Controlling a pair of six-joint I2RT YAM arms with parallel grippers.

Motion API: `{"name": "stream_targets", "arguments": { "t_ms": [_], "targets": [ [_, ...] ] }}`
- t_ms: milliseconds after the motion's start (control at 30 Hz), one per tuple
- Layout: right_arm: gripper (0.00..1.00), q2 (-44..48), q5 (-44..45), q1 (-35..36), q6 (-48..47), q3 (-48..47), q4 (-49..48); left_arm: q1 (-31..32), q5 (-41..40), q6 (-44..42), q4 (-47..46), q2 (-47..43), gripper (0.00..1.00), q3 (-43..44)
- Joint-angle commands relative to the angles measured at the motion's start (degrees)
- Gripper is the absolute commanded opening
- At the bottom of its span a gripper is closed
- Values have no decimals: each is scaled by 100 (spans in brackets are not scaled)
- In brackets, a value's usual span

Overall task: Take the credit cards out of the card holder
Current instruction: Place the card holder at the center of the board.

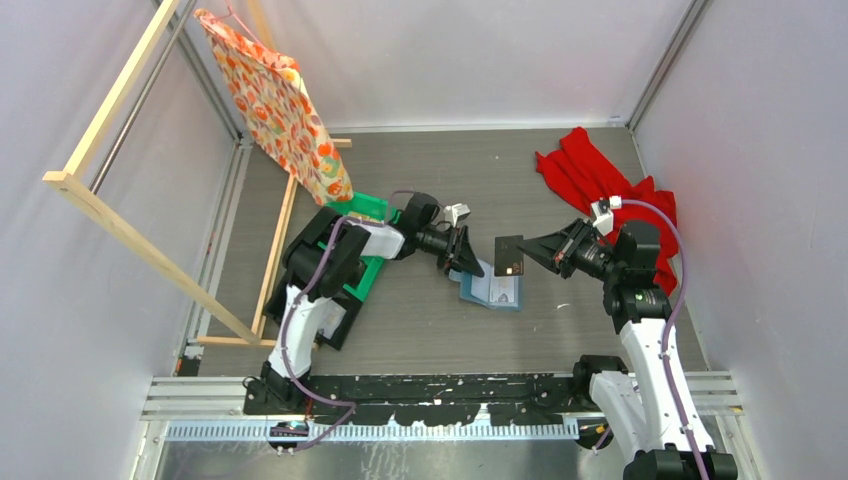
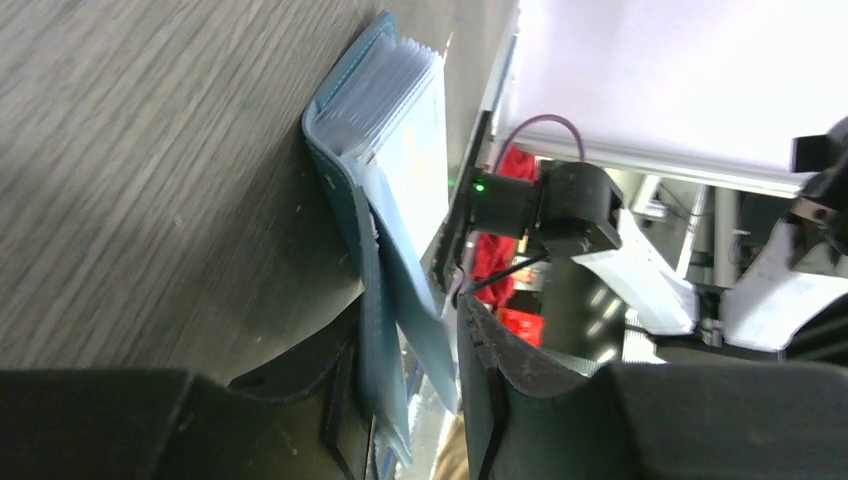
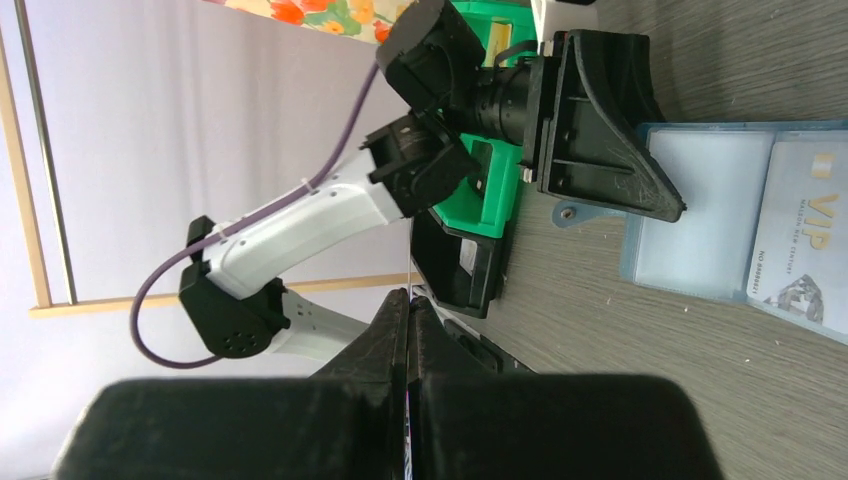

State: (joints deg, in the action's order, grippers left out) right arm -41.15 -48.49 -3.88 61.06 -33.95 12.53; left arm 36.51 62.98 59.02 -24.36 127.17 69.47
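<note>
The blue-teal card holder [image 1: 481, 291] lies open on the table, clear sleeves up. My left gripper [image 1: 466, 262] is partly open around its near edge; in the left wrist view [image 2: 410, 310] the cover [image 2: 350, 190] runs between the jaws. A pale card [image 3: 800, 240] with faint print lies on the holder [image 3: 700, 215]. My right gripper [image 1: 527, 247] is shut on a dark grey-black card [image 1: 509, 256] and holds it in the air just above and to the right of the holder. In the right wrist view the card shows edge-on [image 3: 409, 290] between the closed fingers [image 3: 410, 297].
A green plastic bin [image 1: 365, 240] sits behind the left arm. A red cloth [image 1: 600, 180] lies at the back right beside the right arm. A wooden frame [image 1: 110, 215] with a patterned bag [image 1: 280, 100] stands at the left. Walls close in on both sides.
</note>
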Motion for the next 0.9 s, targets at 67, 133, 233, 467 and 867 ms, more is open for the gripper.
{"name": "stream_targets", "arguments": {
  "t_ms": [67, 133, 233, 467, 867],
  "targets": [
    [1, 54, 6, -25, -120, -206, 28, 169, -930, -2236, 3553, -767, 36, 795],
    [1, 49, 6, -25, -147, -241, 50, 166, -1273, -2644, 4244, -929, 37, 987],
    [1, 54, 14, -25, -223, -288, 111, 152, -1707, -3040, 4979, -1202, 38, 1198],
    [1, -105, 271, -25, -939, -758, 819, 118, -2631, -3573, 6238, -2226, 38, 1424],
    [1, -610, 3071, 2231, -281, -893, 682, -316, -5582, -2855, 8099, -5090, 38, 819]
  ]
}}
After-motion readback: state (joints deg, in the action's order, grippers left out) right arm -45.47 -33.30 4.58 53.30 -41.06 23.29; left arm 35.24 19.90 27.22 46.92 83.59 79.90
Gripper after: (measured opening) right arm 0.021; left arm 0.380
